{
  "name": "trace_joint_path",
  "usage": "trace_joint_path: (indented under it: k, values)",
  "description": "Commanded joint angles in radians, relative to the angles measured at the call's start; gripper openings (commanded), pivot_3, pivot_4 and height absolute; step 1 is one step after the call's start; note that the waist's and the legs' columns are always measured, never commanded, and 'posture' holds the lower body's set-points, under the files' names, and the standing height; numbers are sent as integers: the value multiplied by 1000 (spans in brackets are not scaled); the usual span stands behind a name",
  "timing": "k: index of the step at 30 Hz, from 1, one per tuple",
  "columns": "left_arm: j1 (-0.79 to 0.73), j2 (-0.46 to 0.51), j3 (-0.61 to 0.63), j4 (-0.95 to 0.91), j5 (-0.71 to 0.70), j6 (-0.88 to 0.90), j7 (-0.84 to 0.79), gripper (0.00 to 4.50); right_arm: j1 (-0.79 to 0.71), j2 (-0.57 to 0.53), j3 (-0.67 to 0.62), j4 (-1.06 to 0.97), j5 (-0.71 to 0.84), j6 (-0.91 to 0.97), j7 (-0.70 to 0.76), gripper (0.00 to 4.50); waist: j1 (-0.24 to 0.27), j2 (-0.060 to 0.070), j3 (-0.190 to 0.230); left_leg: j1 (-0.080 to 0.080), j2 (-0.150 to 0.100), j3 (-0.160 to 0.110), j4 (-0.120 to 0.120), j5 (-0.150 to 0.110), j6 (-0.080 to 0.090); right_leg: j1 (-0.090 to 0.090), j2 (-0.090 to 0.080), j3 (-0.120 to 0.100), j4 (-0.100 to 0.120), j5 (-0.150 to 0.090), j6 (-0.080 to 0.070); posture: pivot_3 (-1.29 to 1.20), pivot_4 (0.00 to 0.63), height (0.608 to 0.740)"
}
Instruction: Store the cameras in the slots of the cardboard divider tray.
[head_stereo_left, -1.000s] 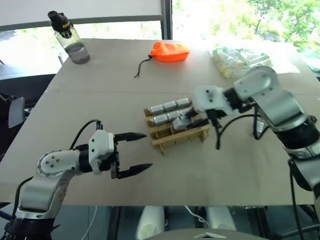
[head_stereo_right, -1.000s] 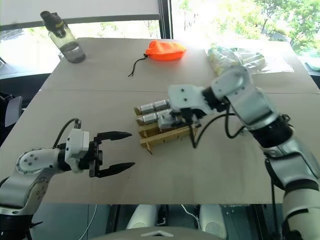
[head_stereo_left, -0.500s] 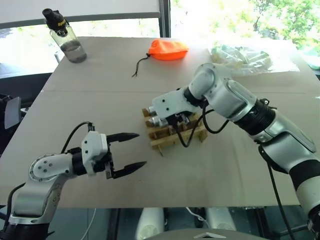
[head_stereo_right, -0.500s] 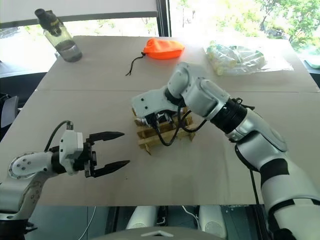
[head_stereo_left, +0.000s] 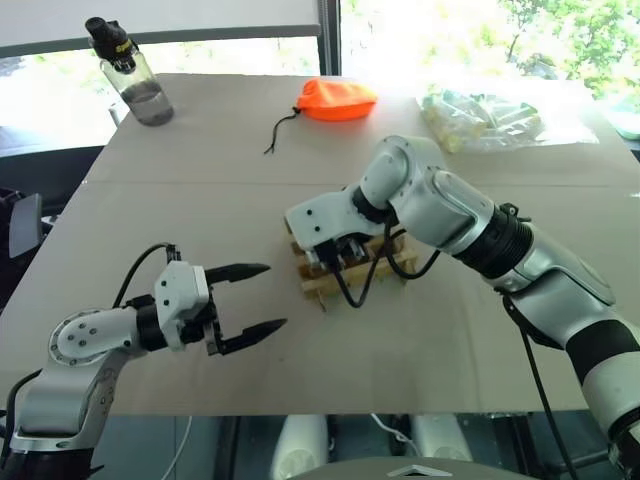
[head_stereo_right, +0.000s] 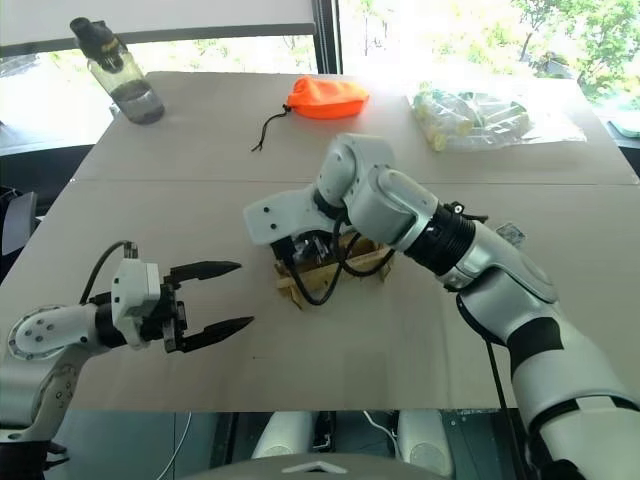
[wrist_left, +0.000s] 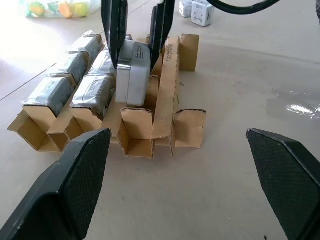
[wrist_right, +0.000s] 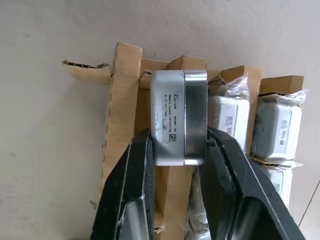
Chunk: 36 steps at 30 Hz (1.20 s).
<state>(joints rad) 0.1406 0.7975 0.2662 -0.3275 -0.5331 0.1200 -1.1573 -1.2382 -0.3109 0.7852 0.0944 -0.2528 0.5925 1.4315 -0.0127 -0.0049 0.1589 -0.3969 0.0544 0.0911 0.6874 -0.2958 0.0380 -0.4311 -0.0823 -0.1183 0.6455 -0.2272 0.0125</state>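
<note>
Right pincer pinches a silver camera over the cardboard divider tray at mid-tabletop. Right wrist view: label on camera's face, wrapped cameras filling neighbouring rows. Head views hide this behind the arm. Left pincer spread wide, near-left of tray, empty.

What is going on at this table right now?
The right gripper is shut on a silver camera and holds it over the cardboard divider tray, at a slot beside the rows of wrapped cameras already stored. The left gripper hangs open beside the tray, holding nothing.
</note>
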Motion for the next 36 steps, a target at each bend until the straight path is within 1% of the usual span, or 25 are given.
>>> trace_joint_path:
  k: [1, 9, 18, 20, 24, 25, 26, 31, 33, 35, 36]
  values:
    - [-11, 10, 12, -2, 1, -19, -10, 4500, 3, -3, 9, -76, -10, 31, 10, 731, -1, 0, 0, 0, 0, 0, 0, 0, 0, 0, 0, 0, 0, 0, 0, 0, 150, 726]
    - [-21, 5, 1, 0, 6, -16, -12, 4500, 32, 16, 33, -84, -19, 89, -11, 731, -2, -1, 0, 0, 0, 1, 0, 0, 0, 0, 0, 0, 1, 0, 0, 0, 150, 726]
    - [-28, -4, -8, -1, 15, -18, -7, 4500, 31, 31, 35, -48, -23, 78, -41, 731, -2, -1, 0, 1, 0, 2, 0, 0, -1, 0, 0, 0, 1, 0, 0, 0, 150, 726]
    - [-31, -8, -11, 0, 18, -20, -5, 4500, 31, 33, 37, -48, -23, 72, -42, 1767, -2, -1, 0, 1, 0, 2, 0, 0, -1, 0, 0, 0, 1, 0, 0, 0, 150, 726]
    - [-36, -8, -16, 5, 21, -24, -6, 4500, 34, 22, 44, -58, -25, 63, -36, 3517, -2, -1, 0, 1, 0, 2, 0, 0, -1, 0, 0, 0, 1, 0, 0, 0, 150, 726]
    - [-39, -8, -18, 8, 22, -25, -7, 4500, 36, 23, 41, -60, -22, 71, -37, 4139, -2, -1, 0, 1, 0, 2, 0, 0, -1, 0, 0, 0, 1, 0, 0, 0, 150, 726]
    - [-42, -9, -20, 10, 22, -26, -7, 4500, 35, 27, 34, -62, -15, 85, -37, 4419, -2, -1, 0, 1, 0, 2, 0, 0, -1, 0, 0, 0, 1, 0, 0, 0, 150, 726]
    - [-58, -8, -28, 20, 20, -28, -9, 4500, 23, -8, -19, -132, 60, 169, 30, 4419, -1, -1, 0, 0, 0, 2, 0, 1, -1, 0, 0, 0, 1, 0, 0, 0, 150, 726]
    - [-63, -8, -29, 22, 17, -28, -10, 4500, 30, -50, -53, -197, 115, 235, 70, 4419, 0, -1, 0, 0, 0, 1, 0, 1, -1, 0, 0, 0, 1, 0, 0, 0, 150, 726]
    - [-68, -9, -32, 23, 15, -27, -10, 4500, 50, -90, -99, -253, 169, 278, 76, 4419, 1, -1, 0, -1, 0, 0, 0, 1, -1, 0, 0, 0, 0, 0, 0, 0, 150, 726]
    - [-69, -10, -32, 22, 13, -27, -9, 4500, 71, -120, -134, -290, 205, 329, 77, 4419, 2, -1, -1, -1, 0, -1, 0, 1, -1, 0, 0, 0, 0, 0, 0, 0, 150, 726]
